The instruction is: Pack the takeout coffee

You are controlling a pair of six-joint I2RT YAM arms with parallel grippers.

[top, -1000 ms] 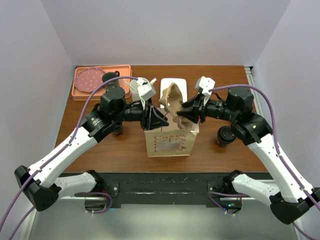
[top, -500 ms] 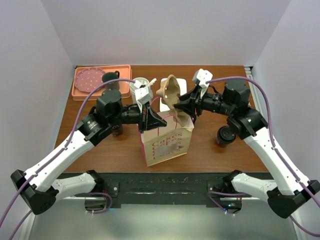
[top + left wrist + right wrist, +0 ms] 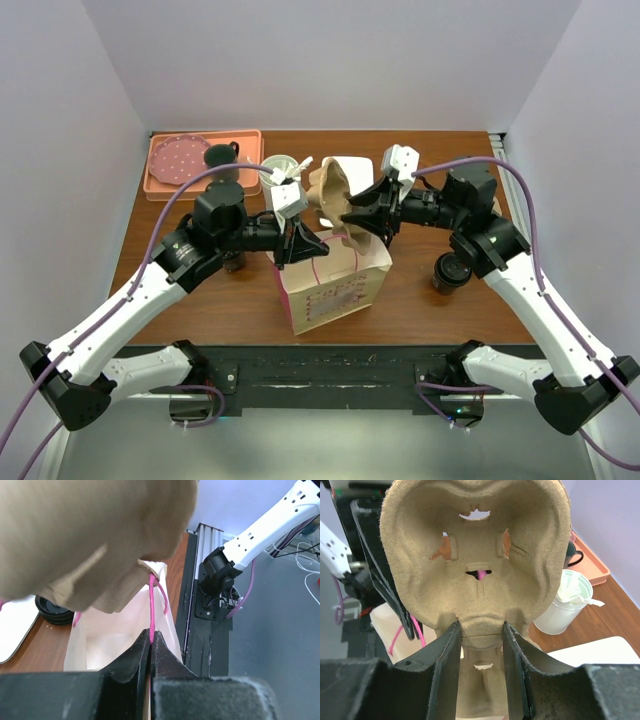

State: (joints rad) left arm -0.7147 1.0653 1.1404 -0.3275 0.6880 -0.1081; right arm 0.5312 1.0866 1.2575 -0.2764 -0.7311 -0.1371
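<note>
A pale paper bag (image 3: 335, 290) with pink print and pink handles stands tilted at mid-table. My left gripper (image 3: 318, 246) is shut on the bag's pink handle (image 3: 151, 615) at the left rim, holding the mouth open. My right gripper (image 3: 352, 216) is shut on a brown pulp cup carrier (image 3: 328, 190), held on edge above the bag's mouth; it fills the right wrist view (image 3: 475, 555). A black-lidded coffee cup (image 3: 451, 271) stands to the right of the bag. Another dark cup (image 3: 233, 261) sits under my left arm.
A pink tray (image 3: 170, 180) at the back left holds a spotted plate (image 3: 180, 158) and a dark mug (image 3: 220, 155). A white cup with wrappers (image 3: 278, 168) and a white napkin pad (image 3: 355, 170) lie behind the bag.
The right gripper rose and both shifted left. The bag was turned. The carrier moved left and up over the bag's mouth.
</note>
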